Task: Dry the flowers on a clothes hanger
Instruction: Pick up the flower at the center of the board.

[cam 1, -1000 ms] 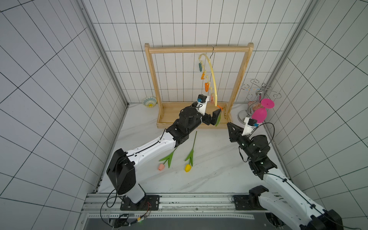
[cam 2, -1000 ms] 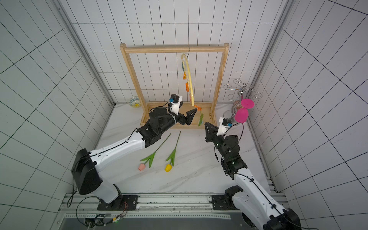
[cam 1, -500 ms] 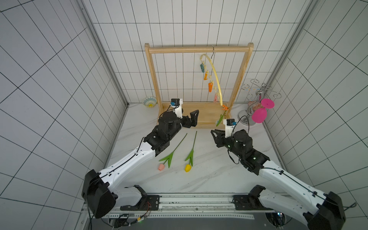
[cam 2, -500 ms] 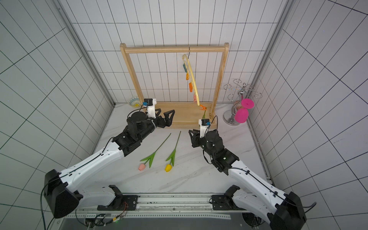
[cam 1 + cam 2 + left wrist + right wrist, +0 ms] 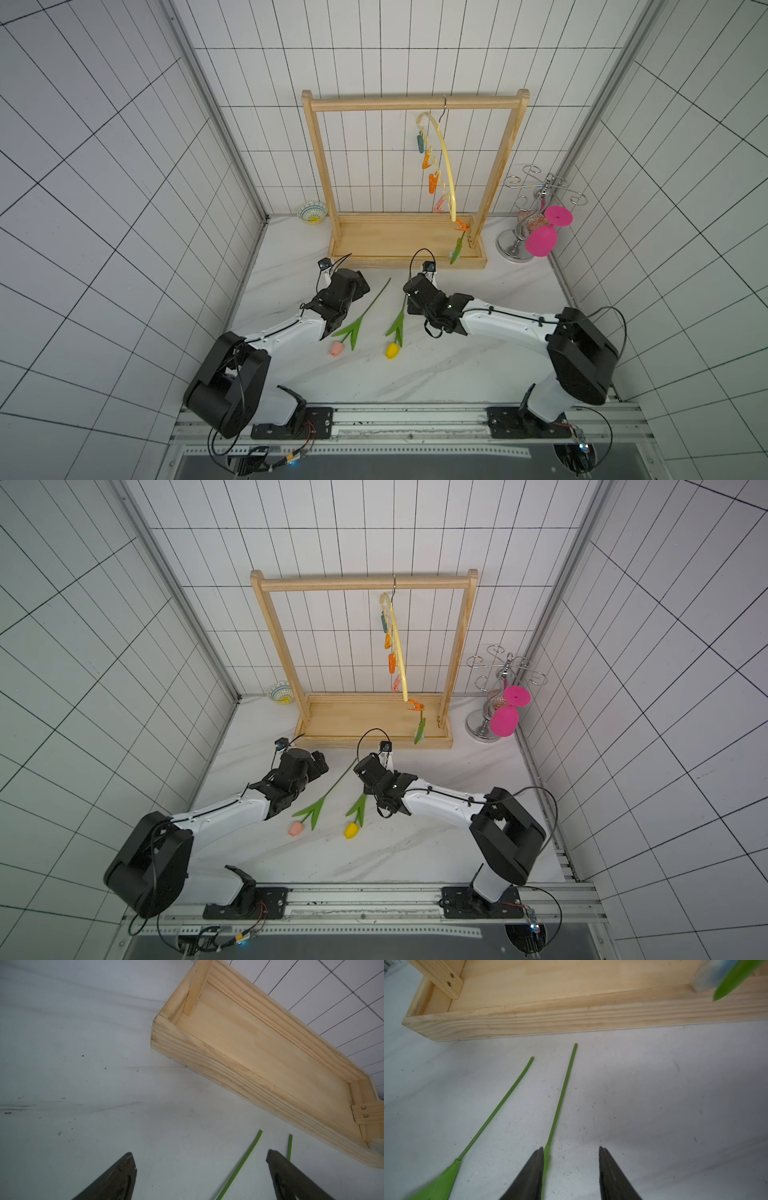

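Arms have dropped from the clothes hanger (image 5: 442, 153): right end effector (image 5: 571, 1149) part-open at the yellow tulip (image 5: 562, 1095) for pickup, left end effector (image 5: 199, 1155) wide.

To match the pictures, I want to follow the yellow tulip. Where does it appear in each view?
In a top view: the yellow tulip lies on the table, mid-picture.
In a top view: the same place.
Left wrist: only its stem tip, beside the left gripper.
Right wrist: its stem, the straighter one, reaching the right gripper.
Shared landmark: the wooden rack base.
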Controlling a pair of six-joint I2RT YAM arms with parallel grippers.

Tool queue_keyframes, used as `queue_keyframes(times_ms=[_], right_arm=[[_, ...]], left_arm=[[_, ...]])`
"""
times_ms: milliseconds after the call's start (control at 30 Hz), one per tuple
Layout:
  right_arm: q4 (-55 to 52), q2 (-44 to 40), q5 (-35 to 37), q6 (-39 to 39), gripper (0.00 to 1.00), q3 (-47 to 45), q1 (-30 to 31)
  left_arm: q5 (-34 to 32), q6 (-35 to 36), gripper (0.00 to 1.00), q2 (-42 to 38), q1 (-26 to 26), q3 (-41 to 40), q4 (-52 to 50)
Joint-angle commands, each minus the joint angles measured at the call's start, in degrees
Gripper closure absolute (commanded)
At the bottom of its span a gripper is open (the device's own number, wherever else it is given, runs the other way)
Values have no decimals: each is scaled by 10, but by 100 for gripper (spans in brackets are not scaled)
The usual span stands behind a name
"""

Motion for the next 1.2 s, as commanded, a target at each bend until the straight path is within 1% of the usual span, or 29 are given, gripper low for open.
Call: queue_keyframes(times_ms=[0, 167, 233, 433, 633, 833, 900, 1000, 1067, 1133, 1167], right_arm=[[-33, 55, -18, 39, 56, 59, 1], [-53, 126, -48, 39, 60, 117, -5], [-59, 146, -57, 56, 62, 127, -3], [-62, 173, -66, 73, 68, 130, -1], [-61, 186, -56, 75, 69, 130, -2], [-48, 210, -71, 74, 72, 134, -13], [-47, 213, -76, 74, 77, 136, -17], [-49, 204, -76, 72, 100, 135, -19], [-51, 177, -71, 63, 100, 129, -19], [-41, 126, -55, 46, 100, 114, -15], [-30, 100, -41, 21, 100, 105, -13]], left_arm=[[-39, -20, 1, -16, 2, -14, 25], [-47, -16, 1, 5, 2, 6, 2], [-47, -15, 1, 12, 2, 18, -15], [-30, -13, 1, 11, 2, 21, -14], [-22, -7, 1, 10, 2, 19, -7], [-11, -2, 2, 16, 2, 19, 0], [-4, 3, 2, 17, 2, 19, 2], [21, 23, 2, 13, 2, 19, 11], [38, 33, 2, 7, 2, 12, 29], [45, 36, 2, -5, 2, -9, 62], [48, 37, 3, -10, 2, -18, 81]])
